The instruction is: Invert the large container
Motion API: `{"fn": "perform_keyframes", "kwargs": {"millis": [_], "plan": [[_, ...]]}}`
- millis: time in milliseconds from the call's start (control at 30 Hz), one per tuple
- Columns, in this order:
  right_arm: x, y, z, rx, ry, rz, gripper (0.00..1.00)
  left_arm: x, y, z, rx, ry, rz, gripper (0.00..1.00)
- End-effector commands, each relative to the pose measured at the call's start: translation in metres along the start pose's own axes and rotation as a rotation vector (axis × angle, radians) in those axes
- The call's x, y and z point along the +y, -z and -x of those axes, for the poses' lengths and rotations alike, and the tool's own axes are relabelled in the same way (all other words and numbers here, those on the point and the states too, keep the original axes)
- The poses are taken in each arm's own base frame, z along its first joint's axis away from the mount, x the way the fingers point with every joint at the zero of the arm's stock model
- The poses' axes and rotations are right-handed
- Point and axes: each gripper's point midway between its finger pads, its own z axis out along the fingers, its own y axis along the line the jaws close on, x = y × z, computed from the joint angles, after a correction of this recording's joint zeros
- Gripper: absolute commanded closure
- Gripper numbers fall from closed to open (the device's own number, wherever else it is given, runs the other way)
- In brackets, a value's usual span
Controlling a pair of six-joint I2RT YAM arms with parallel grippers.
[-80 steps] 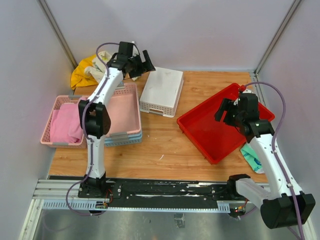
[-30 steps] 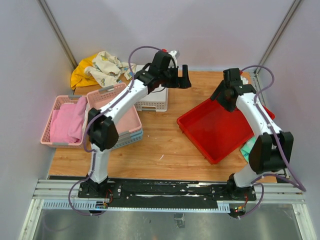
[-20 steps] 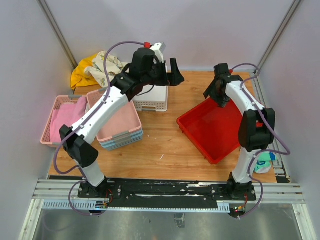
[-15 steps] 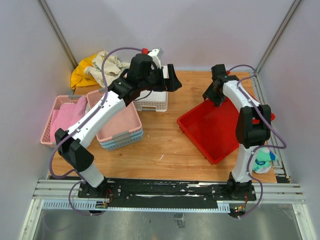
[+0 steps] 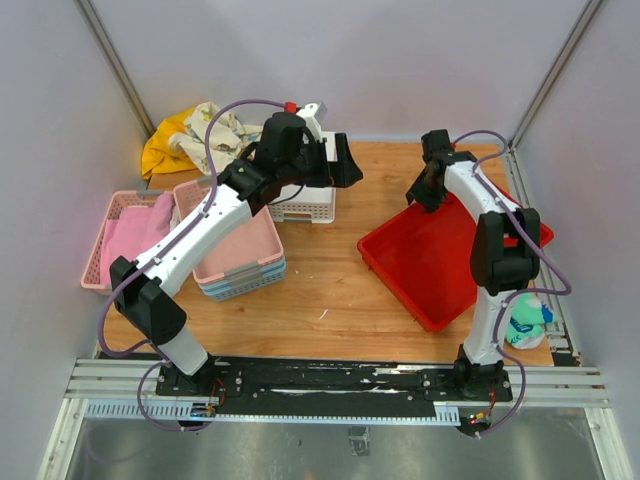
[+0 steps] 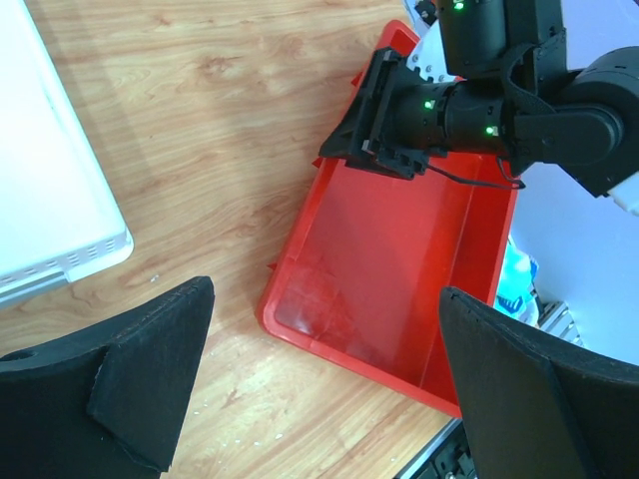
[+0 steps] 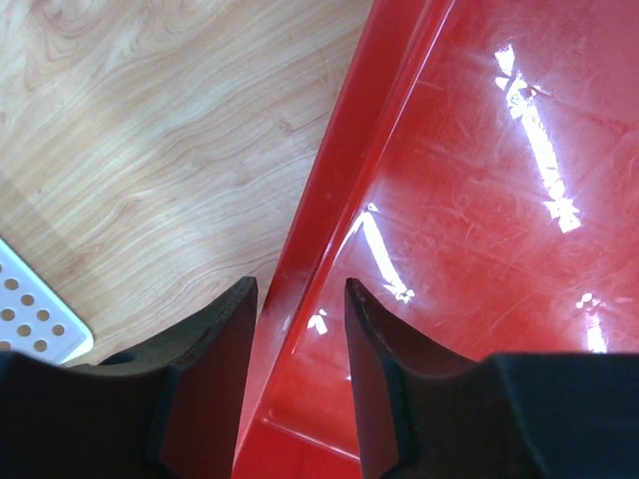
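Overhead camera looks down; both wrist cameras share the large container [image 6: 379, 259].

The wooden table [image 5: 330, 270] carries a large red bin [image 5: 440, 270] on its right side, open side up and skewed to the edges. A white perforated basket [image 5: 305, 205] lies at the far middle. On the left are a pink basket [image 5: 92, 262] and, beside it, a second pink basket stacked on a blue basket [image 5: 240, 285]. A yellow cloth [image 5: 165, 150] is bunched in the far left corner. A teal-and-white packet [image 5: 525, 325] lies near the right edge.
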Motion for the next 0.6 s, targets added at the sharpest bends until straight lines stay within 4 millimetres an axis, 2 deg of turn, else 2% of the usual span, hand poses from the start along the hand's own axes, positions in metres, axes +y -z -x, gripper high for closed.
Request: {"fn": "perform_keyframes", "kwargs": {"millis": [0, 167, 233, 267, 367, 433, 467, 567], "plan": [[-0.006, -0.015, -0.016, 0.059, 0.043, -0.064, 0.55, -0.014, 0.014, 0.012, -0.05, -0.019, -0.044, 0.01], [-0.004, -0.022, -0.018, 0.086, 0.045, -0.081, 0.55, -0.013, 0.015, 0.009, -0.044, -0.023, -0.046, 0.01], [-0.004, -0.019, -0.017, 0.079, 0.041, -0.076, 0.63, -0.014, 0.015, 0.008, -0.041, -0.023, -0.048, 0.01], [-0.003, -0.016, -0.015, 0.071, 0.039, -0.069, 0.71, -0.014, 0.015, 0.009, -0.043, -0.024, -0.049, 0.01], [0.006, -0.004, -0.013, 0.046, 0.035, -0.021, 0.91, -0.014, 0.016, 0.01, -0.047, -0.03, -0.047, 0.01], [0.017, 0.007, -0.013, 0.04, 0.042, 0.022, 0.98, -0.014, 0.017, 0.011, -0.046, -0.042, -0.046, 0.01], [0.023, 0.012, -0.014, 0.046, 0.047, 0.043, 0.99, -0.013, 0.018, 0.011, -0.041, -0.051, -0.041, 0.01], [0.045, 0.045, -0.013, 0.045, 0.036, 0.149, 0.99, -0.006, 0.024, 0.014, -0.041, -0.091, 0.002, 0.01]]}}
